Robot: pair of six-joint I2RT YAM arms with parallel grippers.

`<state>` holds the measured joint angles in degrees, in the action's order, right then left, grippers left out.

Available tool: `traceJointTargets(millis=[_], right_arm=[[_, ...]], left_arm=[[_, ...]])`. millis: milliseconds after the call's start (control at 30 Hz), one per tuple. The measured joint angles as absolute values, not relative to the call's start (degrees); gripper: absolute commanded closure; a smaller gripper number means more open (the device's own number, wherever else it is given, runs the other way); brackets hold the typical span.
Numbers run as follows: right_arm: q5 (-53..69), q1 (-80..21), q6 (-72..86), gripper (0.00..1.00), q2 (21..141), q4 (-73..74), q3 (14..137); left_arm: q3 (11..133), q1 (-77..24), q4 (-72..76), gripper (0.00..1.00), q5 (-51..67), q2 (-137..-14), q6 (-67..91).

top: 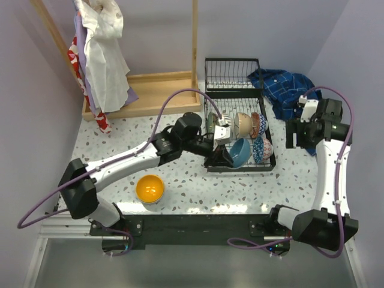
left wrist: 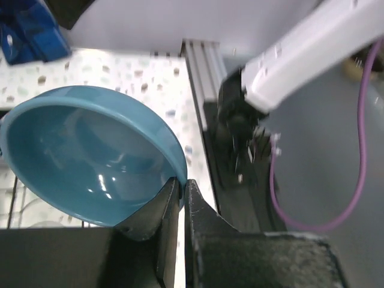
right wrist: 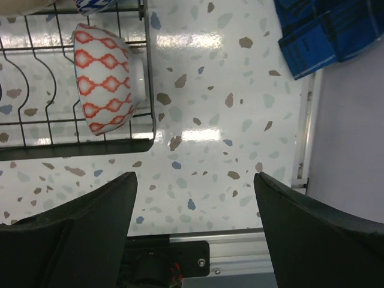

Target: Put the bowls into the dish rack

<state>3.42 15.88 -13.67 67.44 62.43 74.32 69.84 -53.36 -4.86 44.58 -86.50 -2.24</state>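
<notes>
The black wire dish rack (top: 269, 157) stands mid-table. It holds a beige bowl (top: 243, 123), a red-orange patterned bowl (top: 256, 124), a dark blue patterned bowl (top: 262, 150) and a pale bowl (top: 221, 131). My left gripper (top: 223, 157) is shut on the rim of the teal blue bowl (top: 240, 152), held tilted at the rack's near left part. In the left wrist view the fingertips (left wrist: 181, 183) pinch that bowl's rim (left wrist: 90, 162). A yellow bowl (top: 149, 188) sits on the table near left. My right gripper (top: 298, 135) is open and empty right of the rack; its view (right wrist: 195, 180) shows the red-orange bowl (right wrist: 105, 81).
A wooden-framed clothes stand (top: 150, 90) with hanging cloths stands at the back left. A blue plaid cloth (top: 285, 87) lies at the back right, also in the right wrist view (right wrist: 324, 30). The rack's hinged end panel (top: 231, 72) stands behind it.
</notes>
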Motion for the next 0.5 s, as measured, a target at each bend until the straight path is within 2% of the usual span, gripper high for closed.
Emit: traceJointTargets(millis=[133, 267, 500], right_arm=[[0.67, 15.88, -13.43, 0.17, 67.44, 63.18, 77.54], [-1.72, 15.88, -13.45, 0.17, 67.61, 64.84, 79.83], [-3.68, 15.88, -13.06, 0.17, 67.99, 66.83, 82.06]], left_arm=[[65.19, -53.39, 23.24, 1.00, 46.06, -93.97, 14.50], [64.60, -53.36, 41.67, 1.00, 43.51, -102.56, 29.23], [66.94, -53.36, 56.40, 1.00, 34.83, -112.03, 48.21]])
